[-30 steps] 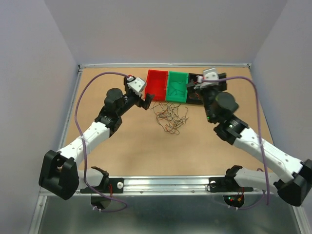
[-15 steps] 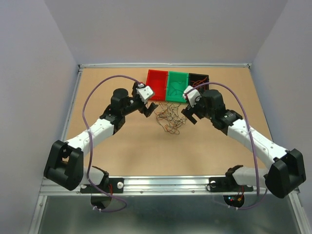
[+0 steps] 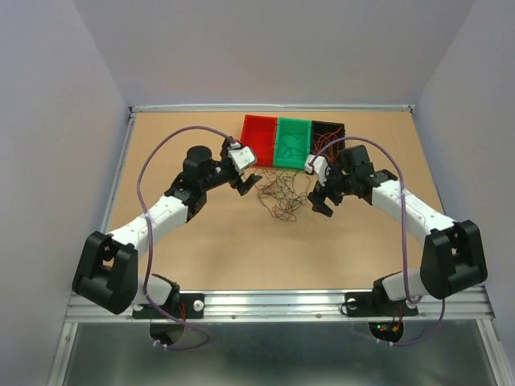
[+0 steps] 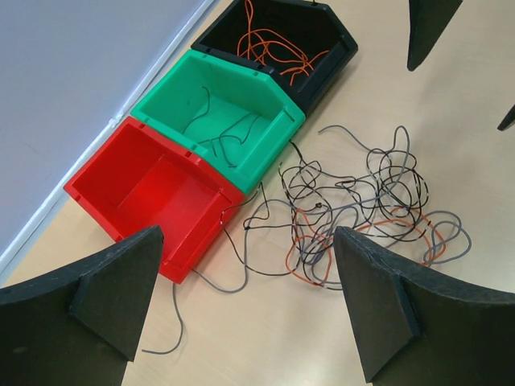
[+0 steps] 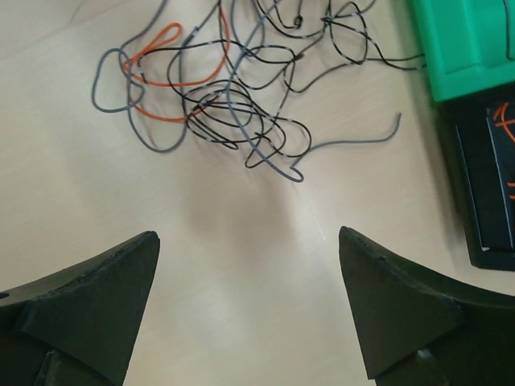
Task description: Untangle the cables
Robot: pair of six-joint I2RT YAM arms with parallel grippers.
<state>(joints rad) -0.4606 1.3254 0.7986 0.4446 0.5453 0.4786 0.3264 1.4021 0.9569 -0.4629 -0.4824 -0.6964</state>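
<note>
The cables point(image 3: 282, 193) lie as a loose tangle of thin black, grey and orange wires on the table, just in front of the bins. My left gripper point(image 3: 245, 178) hovers at the tangle's left edge, open and empty. In the left wrist view the tangle point(image 4: 354, 209) lies ahead and to the right of the open gripper point(image 4: 248, 235). My right gripper point(image 3: 322, 201) hovers at the tangle's right edge, open and empty. In the right wrist view the wires point(image 5: 225, 96) lie ahead of the open gripper point(image 5: 247, 235), with bare table between its fingers.
Three bins stand in a row at the back: a red bin point(image 3: 259, 138) with nothing in it, a green bin point(image 3: 293, 143) holding a few thin dark wires point(image 4: 225, 133), a black bin point(image 3: 328, 133) holding orange wires point(image 4: 273, 44). A grey wire end point(image 4: 173, 322) trails by the red bin.
The right arm has swung from over the black bin down to the tangle's right side. The left gripper has shifted slightly right towards the tangle. Both stayed open.
</note>
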